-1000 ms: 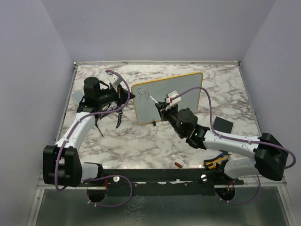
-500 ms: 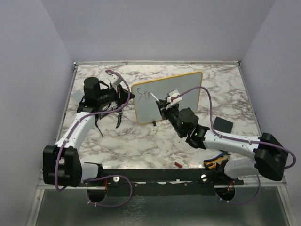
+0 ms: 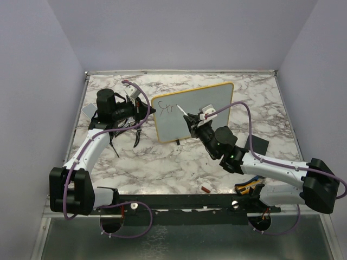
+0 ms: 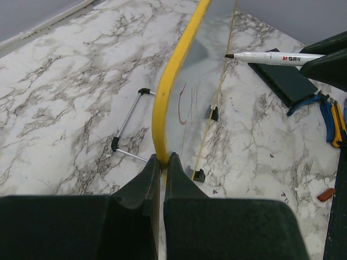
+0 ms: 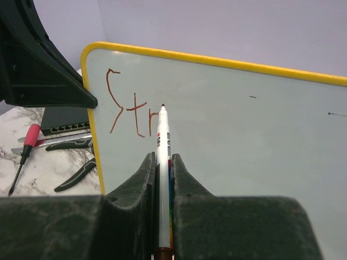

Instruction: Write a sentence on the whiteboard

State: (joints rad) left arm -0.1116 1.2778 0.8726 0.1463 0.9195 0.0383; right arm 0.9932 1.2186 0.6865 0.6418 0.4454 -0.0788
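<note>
Left fingers (image 4: 142, 187) clamp the whiteboard (image 5: 244, 124) by its edge, right fingers (image 5: 142, 179) grip the marker (image 5: 162, 135) — press lightly and keep the sentence (image 5: 130, 116) level after "Str".

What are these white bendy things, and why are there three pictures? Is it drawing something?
They are two robot arms. One picture looks down from above; the other two come from small cameras on each wrist. The left gripper pinches the yellow edge of the whiteboard, which stands on the marble table. The right gripper holds a marker, its tip by the letters "Str". Nearby lie pliers and a screwdriver.
</note>
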